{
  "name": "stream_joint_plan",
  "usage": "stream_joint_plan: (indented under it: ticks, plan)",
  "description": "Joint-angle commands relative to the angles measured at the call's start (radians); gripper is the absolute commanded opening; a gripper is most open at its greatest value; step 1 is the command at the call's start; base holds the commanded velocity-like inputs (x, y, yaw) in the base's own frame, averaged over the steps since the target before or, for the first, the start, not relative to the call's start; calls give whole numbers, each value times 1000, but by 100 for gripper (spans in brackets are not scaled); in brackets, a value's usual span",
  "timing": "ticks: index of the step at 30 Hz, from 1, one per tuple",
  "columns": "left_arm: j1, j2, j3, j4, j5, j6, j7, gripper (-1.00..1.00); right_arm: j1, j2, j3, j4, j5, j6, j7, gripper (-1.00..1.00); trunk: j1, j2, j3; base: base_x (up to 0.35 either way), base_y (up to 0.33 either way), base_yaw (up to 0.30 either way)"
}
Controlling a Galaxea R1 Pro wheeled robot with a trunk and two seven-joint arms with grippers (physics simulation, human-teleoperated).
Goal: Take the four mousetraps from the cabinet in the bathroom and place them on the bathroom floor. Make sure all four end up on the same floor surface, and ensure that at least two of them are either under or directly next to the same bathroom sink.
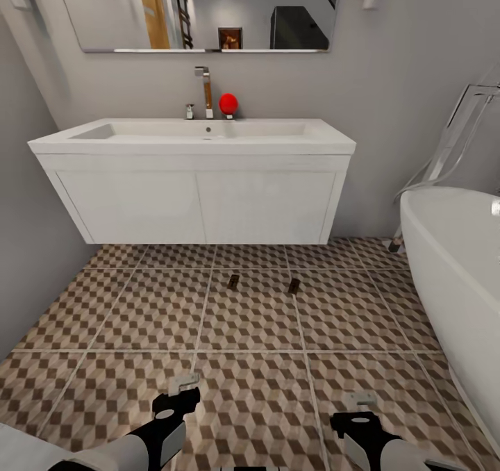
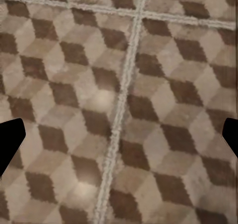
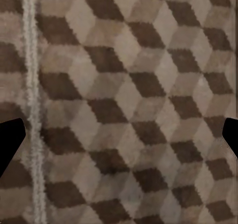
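Head view: two small flat brown mousetraps lie on the bathroom floor [image 1: 160, 311], which is large square tiles in a brown-and-beige cube pattern with pale grout lines. The left mousetrap [image 1: 233, 282] and the right mousetrap [image 1: 294, 286] sit side by side, apart from each other, just in front of the lower edge of the white wall-hung sink unit [image 1: 194, 193]. Judged as next to the sink rather than under it.

Key relation: both traps lie well ahead of both claws, towards the sink. Each looks slightly longer in the direction running from the robot to the sink. The left trap is roughly midway between the arms; the right trap is nearer the right arm's line.

Appearance: dark brown, small; metal parts too small to make out.

Left gripper [image 1: 177, 396]: the wrist view shows the black fingertips [image 2: 10, 142] at opposite edges, spread wide, nothing between them, bare tile below. Right gripper [image 1: 355, 415]: same, fingertips [image 3: 10, 140] spread apart and empty over tile.

Judgement: two of four traps placed. The remaining two and the cabinet are not in these frames, so the next move is probably a trip away from the sink, not a reach.
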Motion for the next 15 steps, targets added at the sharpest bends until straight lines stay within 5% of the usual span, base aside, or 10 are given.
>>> stream_joint_plan:
  ticks: [1,15]
  plan:
    - [-1,0,-8,1,9,-3,3,100,-1,0,-8,2,10,-1,-4,100,-1,0,3,0,0,0]
    - [-1,-2,-4,-1,7,-4,3,100,-1,-1,-8,2,11,-3,-4,100,-7,3,57,0,0,0]
